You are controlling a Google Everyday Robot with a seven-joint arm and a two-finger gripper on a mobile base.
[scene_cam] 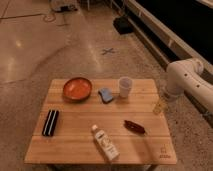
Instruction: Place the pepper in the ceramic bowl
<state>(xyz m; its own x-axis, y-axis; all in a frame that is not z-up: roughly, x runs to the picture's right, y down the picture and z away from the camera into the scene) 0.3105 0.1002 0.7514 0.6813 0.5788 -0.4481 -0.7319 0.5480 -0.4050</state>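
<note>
Gripper (159, 105) hangs over the right edge of the wooden table (75, 145), fingers spread and empty. Pepper (134, 127) lies flat on the table, near the fingers, below-left of them in view. Ceramic bowl (77, 88) sits well apart, far left of the fingers, past the cup (125, 86).

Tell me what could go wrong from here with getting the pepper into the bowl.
1. The gripper, open at the right edge of the table, is off the pepper; such a slim target is easily missed or nudged.
2. The blue sponge and cup sit near the path to the bowl; a low carry could knock them.
</note>
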